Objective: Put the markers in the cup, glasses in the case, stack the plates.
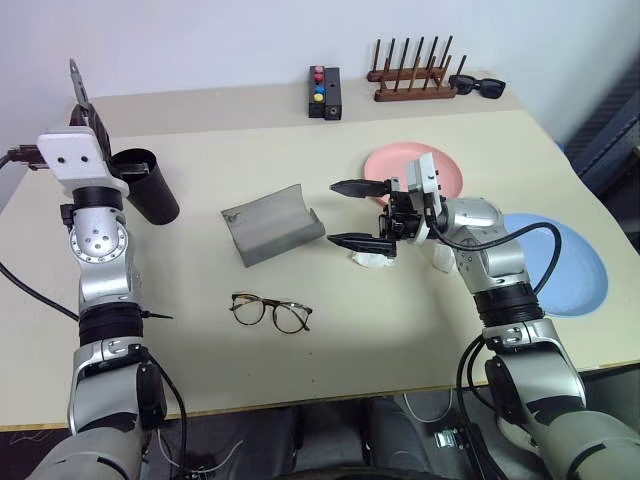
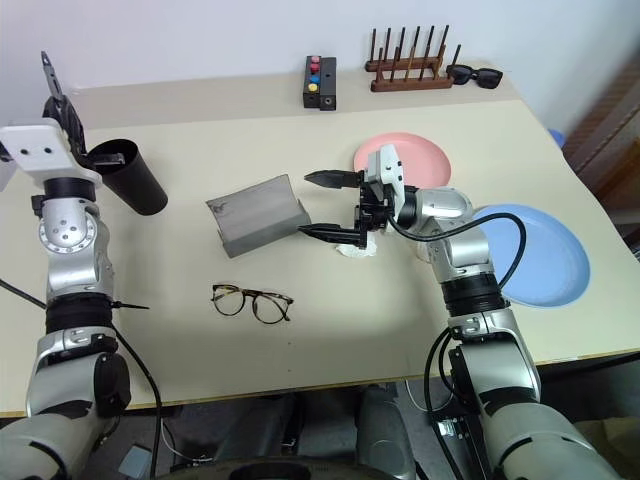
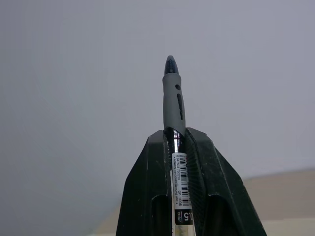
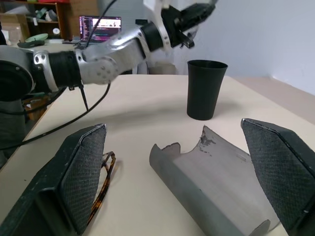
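table [image 1: 400, 350]: wide beige top carrying everything; task things spread across the left, middle and right
blue plate [image 1: 575, 265]: flat near the right edge, partly behind the right arm, apart from the pink one, so not yet stacked
pink plate [image 1: 395, 165]: flat further back, behind the right gripper
case [image 1: 272, 224]: grey shell lying open in the middle, hollow side up, nothing inside
cup [image 1: 148, 183]: black, upright at the left, just beside the raised left arm, rim open
glasses [image 1: 270, 311]: thin-rimmed pair lying nearer the front edge than the case, close to it but not touching
marker [image 3: 173, 105]: slim pen with a grey grip, sticking up past the left fingertips, held high above the table near the cup
left gripper [image 3: 179, 140]: closed tight on the marker, pointing upward
right gripper [image 1: 358, 213]: spread wide, holding nothing, level and aimed at the open case; something small and white on the table just under it, too unclear to name
step in hand: likely the marker part, with the pen lifted and being carried to the cup
next move: probably tip the pen downward, line it up over the cup rim, then release; care needed not to knock the cup with the arm so close
left to do: glasses into the case, one plate onto the other
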